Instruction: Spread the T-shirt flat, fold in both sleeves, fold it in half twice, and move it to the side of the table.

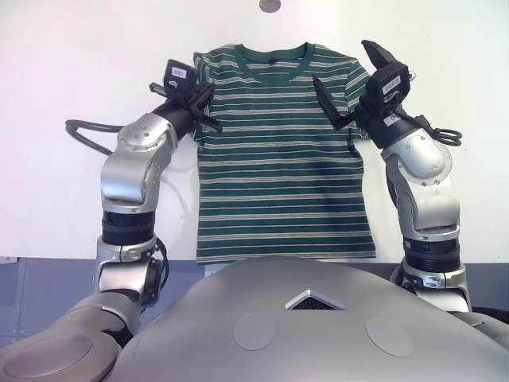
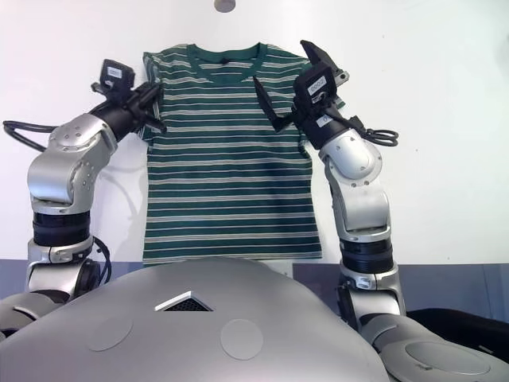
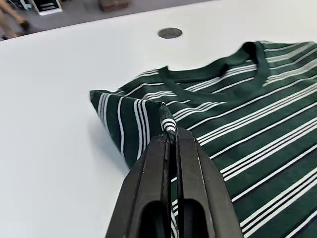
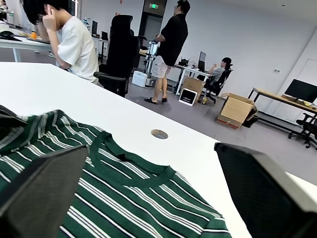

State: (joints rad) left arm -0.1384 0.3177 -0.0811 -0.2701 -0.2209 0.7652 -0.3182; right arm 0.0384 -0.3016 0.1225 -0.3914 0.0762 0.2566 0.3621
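T-shirt (image 1: pixel 282 167) flat on white table (image 1: pixel 79 48), collar (image 1: pixel 274 57) pointing away from robot, long axis running collar to hem (image 1: pixel 286 253), left sleeve (image 3: pixel 124 119) pinched in closed left gripper (image 3: pixel 170 139), right gripper (image 1: pixel 340 60) spread wide and empty above right sleeve (image 1: pixel 355 86).

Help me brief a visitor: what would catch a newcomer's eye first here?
The green striped T-shirt, spread on the white table, stands out first. The left gripper is shut on the edge of one sleeve, while the right gripper hangs open at the shirt's other side.
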